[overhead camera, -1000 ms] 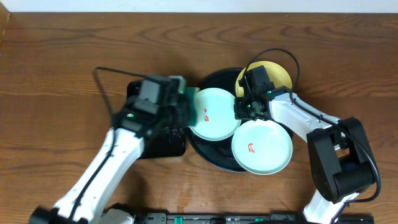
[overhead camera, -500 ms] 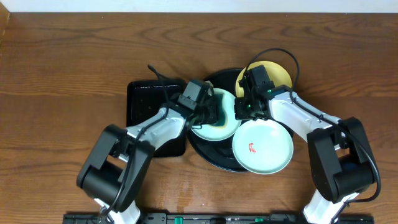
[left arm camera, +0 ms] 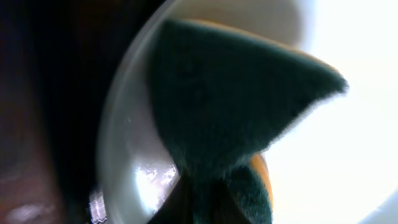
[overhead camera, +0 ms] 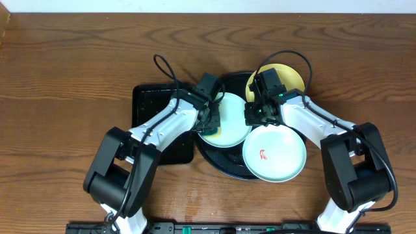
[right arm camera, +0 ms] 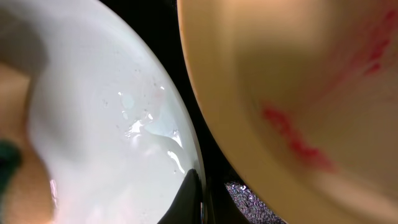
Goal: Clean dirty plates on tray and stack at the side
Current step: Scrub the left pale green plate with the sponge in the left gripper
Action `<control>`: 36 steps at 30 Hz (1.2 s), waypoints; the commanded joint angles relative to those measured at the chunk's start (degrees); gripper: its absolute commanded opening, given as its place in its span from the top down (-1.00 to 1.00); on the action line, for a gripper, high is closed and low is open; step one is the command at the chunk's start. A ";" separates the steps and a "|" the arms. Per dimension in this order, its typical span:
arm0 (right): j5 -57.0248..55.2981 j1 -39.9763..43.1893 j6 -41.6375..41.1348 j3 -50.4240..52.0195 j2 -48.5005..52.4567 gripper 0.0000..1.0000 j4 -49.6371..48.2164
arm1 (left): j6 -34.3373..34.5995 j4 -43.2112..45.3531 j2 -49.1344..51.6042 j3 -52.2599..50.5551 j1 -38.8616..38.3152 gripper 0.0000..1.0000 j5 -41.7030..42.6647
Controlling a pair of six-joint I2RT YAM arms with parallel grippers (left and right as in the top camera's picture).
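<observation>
Pale mint-blue round plastic plate [overhead camera: 229,123]: from overhead, on the large round glossy black tray [overhead camera: 220,164], between left gripper [overhead camera: 209,119] at its left edge and right gripper [overhead camera: 253,116] at its right rim. From left wrist: jaws closed on a dark green sponge [left arm camera: 230,99], pressed to the plate. From right wrist: apparently pinching the rim; only here, red smears on the pale yellow plate [right arm camera: 280,93].

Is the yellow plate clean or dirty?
Dirty. The yellow plate has red smears on it, seen close up in the right wrist view.
</observation>
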State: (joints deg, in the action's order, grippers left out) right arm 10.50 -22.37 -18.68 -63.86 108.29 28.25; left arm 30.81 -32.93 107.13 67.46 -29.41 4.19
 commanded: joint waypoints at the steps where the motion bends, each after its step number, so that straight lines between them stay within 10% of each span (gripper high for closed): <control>1: -1.70 -0.61 1.14 0.96 1.75 0.98 1.81 | -2.67 -3.78 3.26 -0.04 1.92 0.85 -15.15; 15: -1.70 -0.61 1.14 0.96 1.75 0.98 1.97 | -0.90 13.81 7.78 -0.11 -3.98 0.85 23.54; 25: -1.70 -0.61 1.14 0.96 1.73 0.98 2.01 | 0.57 11.96 8.46 -0.09 -5.97 0.85 20.63; 36: -1.70 -0.61 1.14 0.96 1.75 0.98 2.62 | 0.35 -5.97 5.35 1.70 2.25 0.86 -8.70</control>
State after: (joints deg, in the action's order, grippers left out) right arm 10.59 -22.41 -18.68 -64.03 108.27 29.43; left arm 30.65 -33.23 111.02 71.40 -30.30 13.21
